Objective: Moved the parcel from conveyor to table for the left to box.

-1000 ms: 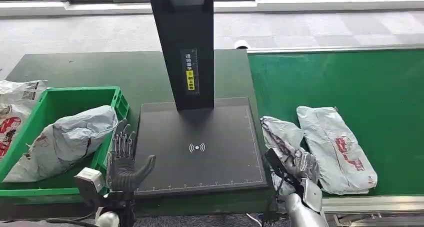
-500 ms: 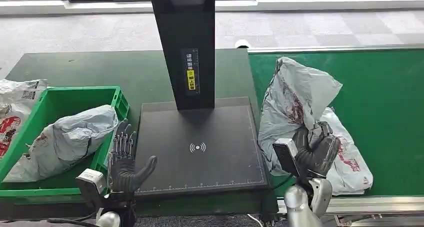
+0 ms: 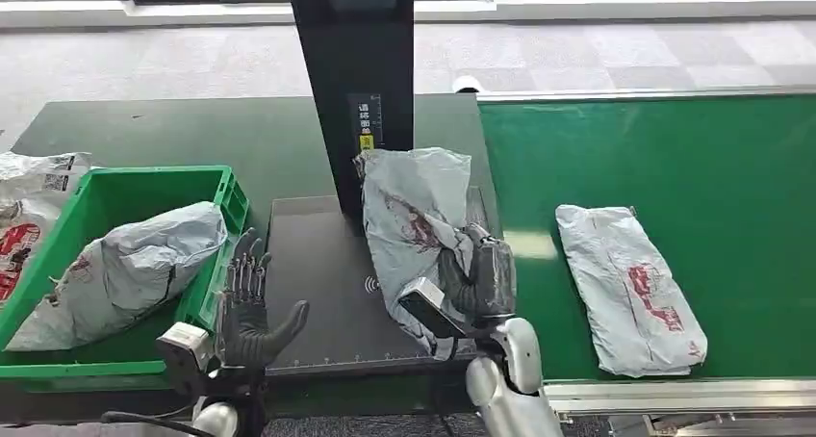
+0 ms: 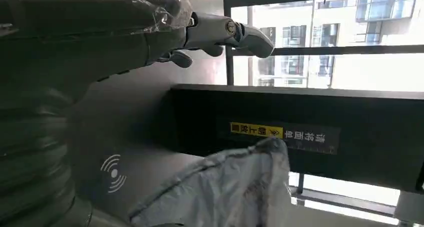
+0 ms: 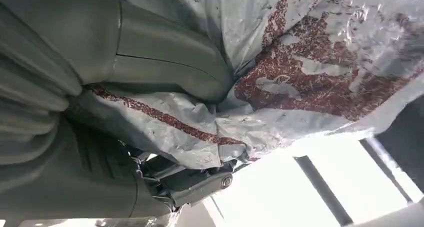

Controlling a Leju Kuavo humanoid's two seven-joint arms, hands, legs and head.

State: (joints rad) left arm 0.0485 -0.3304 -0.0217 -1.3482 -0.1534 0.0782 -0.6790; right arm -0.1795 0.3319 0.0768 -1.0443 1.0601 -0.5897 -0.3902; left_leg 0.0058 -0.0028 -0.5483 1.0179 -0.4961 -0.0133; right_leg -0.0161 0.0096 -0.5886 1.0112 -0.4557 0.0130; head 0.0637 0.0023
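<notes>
The right robot hand (image 3: 478,281) grips the crumpled grey plastic mailer parcel (image 3: 416,211) above the black scanner pad (image 3: 318,264), mid-transfer; next, likely lowering it onto the pad.

Crinkled glossy grey plastic parcel (image 3: 416,211); matt black scanner plate (image 3: 318,293); smooth green plastic crate (image 3: 115,192); matt green conveyor belt (image 3: 693,158).

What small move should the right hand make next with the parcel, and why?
Probably lower and release it. The right hand grips the grey parcel upright above the black scanner plate, and the left hand waits open beside the plate.
</notes>
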